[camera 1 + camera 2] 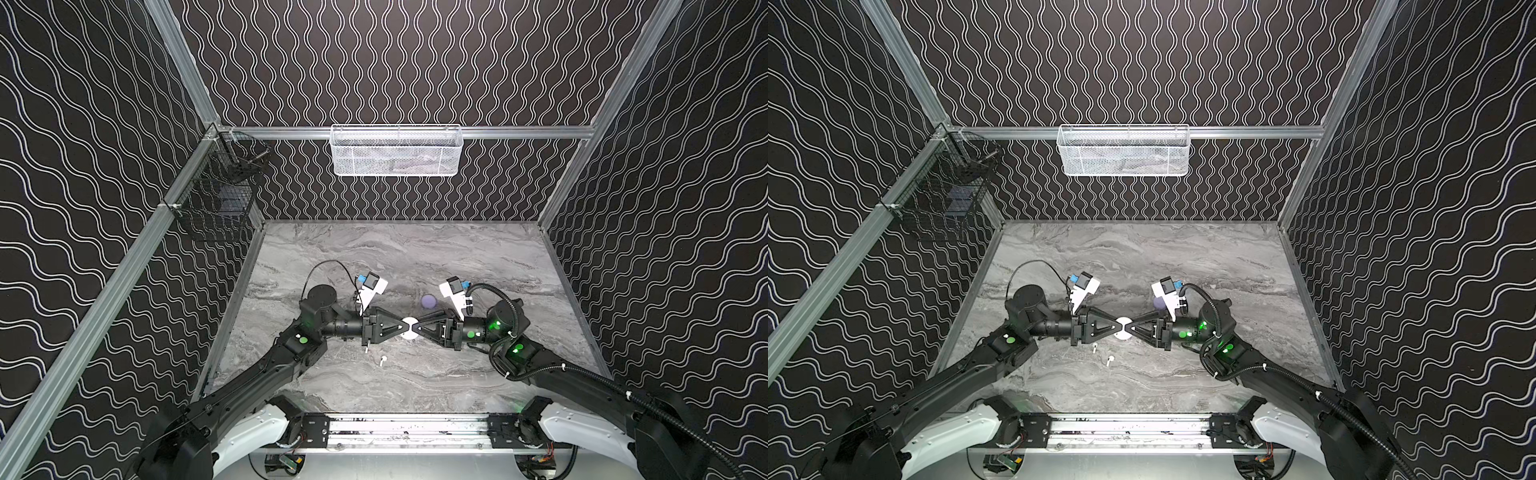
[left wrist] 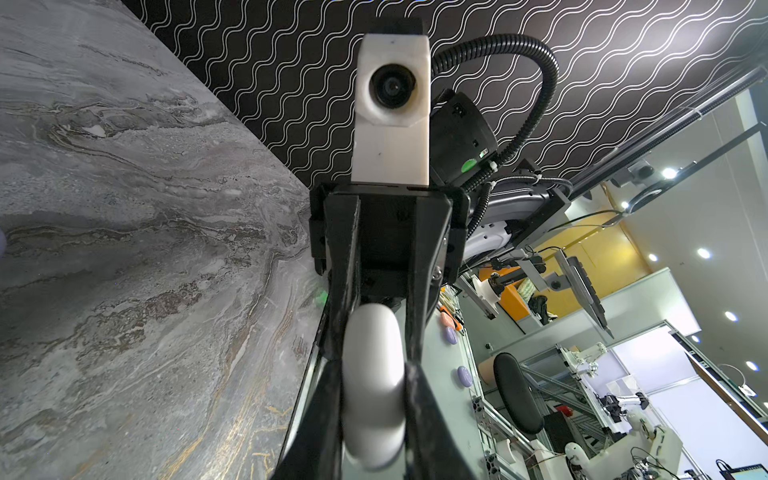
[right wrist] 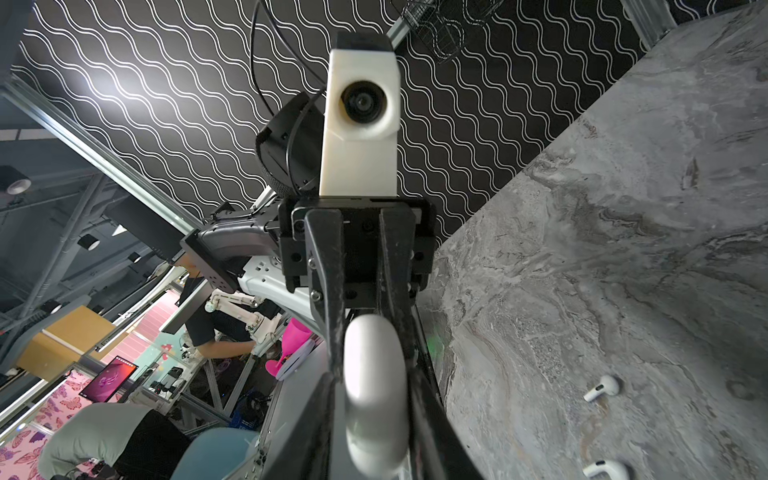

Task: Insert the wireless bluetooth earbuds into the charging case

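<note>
Both top views: left gripper point(image 1: 402, 328) and right gripper point(image 1: 417, 328) meet tip to tip over mid-table point(image 1: 415, 266). The white case point(image 1: 409, 321) sits between them, seen flat as a disc. The upper fingers cover its middle, so only its far and near edges show point(image 1: 1124, 336).

Left wrist view: white case point(image 2: 374, 386) seen edge-on, a rounded slab. The left gripper's fingers point(image 2: 328, 411) are pressed on both faces, so it is clamped on the case. The right gripper faces it, with fingers point(image 2: 345, 249) running in to the far half of the case.

Right wrist view: the same case point(image 3: 374, 395), edge-on, with a finger point(image 3: 332, 332) close along each face. Cannot tell whether these fingers bear down on it or only flank it.

Earbuds: two white ones lie loose on the table.
- In a top view, one point(image 1: 366, 350) sits just beside the front edge of the left gripper's body, and the second point(image 1: 382, 360) is a little nearer the front. Both are apart from the fingertips and off to the left of the case.
- Among the wrist views, only the right one catches them point(image 3: 601, 387) point(image 3: 606, 469), lying on their sides with stems plain.

Lilac case: point(image 1: 429, 301) is in the open in a top view, behind the right gripper and apart from it. In the other eye it is half hidden point(image 1: 1157, 302) by the right wrist camera point(image 1: 1166, 293).
</note>
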You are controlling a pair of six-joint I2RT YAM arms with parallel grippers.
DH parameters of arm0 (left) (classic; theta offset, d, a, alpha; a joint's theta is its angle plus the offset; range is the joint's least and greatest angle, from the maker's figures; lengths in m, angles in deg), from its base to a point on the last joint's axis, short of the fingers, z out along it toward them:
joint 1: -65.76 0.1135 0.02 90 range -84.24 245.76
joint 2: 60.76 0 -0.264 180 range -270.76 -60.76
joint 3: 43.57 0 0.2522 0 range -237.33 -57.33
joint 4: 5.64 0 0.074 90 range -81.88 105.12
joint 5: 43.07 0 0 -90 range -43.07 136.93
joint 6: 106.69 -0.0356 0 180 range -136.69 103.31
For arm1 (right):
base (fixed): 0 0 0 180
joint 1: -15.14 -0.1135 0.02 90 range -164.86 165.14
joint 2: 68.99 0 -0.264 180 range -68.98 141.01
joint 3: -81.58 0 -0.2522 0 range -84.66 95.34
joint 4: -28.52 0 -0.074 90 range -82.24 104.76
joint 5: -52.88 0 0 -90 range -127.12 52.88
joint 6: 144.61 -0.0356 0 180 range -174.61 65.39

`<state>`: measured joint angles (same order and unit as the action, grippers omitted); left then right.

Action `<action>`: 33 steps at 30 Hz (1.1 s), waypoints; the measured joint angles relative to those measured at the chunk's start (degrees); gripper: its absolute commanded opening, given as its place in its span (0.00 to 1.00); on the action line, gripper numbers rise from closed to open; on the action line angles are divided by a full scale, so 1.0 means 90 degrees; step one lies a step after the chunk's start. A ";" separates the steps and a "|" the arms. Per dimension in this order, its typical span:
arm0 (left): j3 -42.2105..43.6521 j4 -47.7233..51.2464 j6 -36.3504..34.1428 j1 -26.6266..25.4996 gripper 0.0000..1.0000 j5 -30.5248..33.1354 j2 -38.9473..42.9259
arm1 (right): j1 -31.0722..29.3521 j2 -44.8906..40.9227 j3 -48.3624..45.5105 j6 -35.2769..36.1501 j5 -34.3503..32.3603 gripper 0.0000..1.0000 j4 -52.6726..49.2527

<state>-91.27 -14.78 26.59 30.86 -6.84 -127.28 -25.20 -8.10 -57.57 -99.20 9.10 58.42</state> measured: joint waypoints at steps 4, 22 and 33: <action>0.0000 -0.0058 0.0000 -0.0007 0.15 -0.0041 0.0000 | 0.0000 0.0000 -0.0017 -0.0097 0.0024 0.27 0.0092; -0.0012 0.0032 0.0000 -0.0036 0.46 0.0092 0.0177 | 0.0032 -0.0231 -0.0053 -0.0206 -0.0092 0.17 0.0163; -0.0044 0.0270 -0.0189 -0.0401 0.43 0.0248 0.0233 | 0.0214 -0.0223 -0.0090 -0.0355 -0.0248 0.18 0.0253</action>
<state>-91.66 -12.35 24.89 27.26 -4.62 -125.19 -23.27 -10.11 -58.37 -102.40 6.87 60.69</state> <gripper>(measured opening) 0.436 0.222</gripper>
